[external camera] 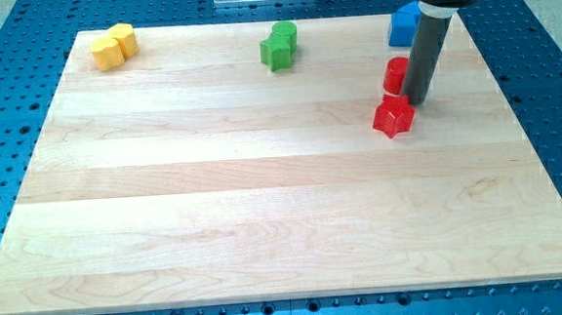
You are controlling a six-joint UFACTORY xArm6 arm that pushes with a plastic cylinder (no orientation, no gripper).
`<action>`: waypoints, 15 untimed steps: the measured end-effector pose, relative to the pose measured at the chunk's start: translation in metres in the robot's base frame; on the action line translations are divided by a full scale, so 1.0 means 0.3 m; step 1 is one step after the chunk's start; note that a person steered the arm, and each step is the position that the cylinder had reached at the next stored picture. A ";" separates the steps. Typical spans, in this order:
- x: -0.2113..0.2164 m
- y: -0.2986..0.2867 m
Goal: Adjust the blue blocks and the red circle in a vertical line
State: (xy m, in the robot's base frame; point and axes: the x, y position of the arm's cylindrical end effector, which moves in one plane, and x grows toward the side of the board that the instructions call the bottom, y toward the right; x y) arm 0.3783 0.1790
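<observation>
Just beside red blocks (393,97), my tip (417,101)

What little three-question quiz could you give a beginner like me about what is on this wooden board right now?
1. True or false: my tip is beside the yellow blocks.
2. Which colour lies nearest my tip? A green B red C yellow
3. Fill in: the blue block lies at the view's top ____.

Key: 1 false, it stands just right of the red blocks. 2 B. 3 right; the green blocks lie at top centre.

Blue block (404,24) at view's top right, red circle (395,74) just below — apart.
</observation>
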 end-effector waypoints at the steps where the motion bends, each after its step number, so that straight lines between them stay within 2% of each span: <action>1: 0.040 -0.058; 2: -0.102 -0.064; 3: -0.187 0.006; 4: -0.070 -0.064; 5: -0.108 0.283; 7: -0.515 0.344; 12: -0.526 0.139; 13: -0.477 0.143; 15: -0.292 0.267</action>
State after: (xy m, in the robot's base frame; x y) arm 0.2907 0.2590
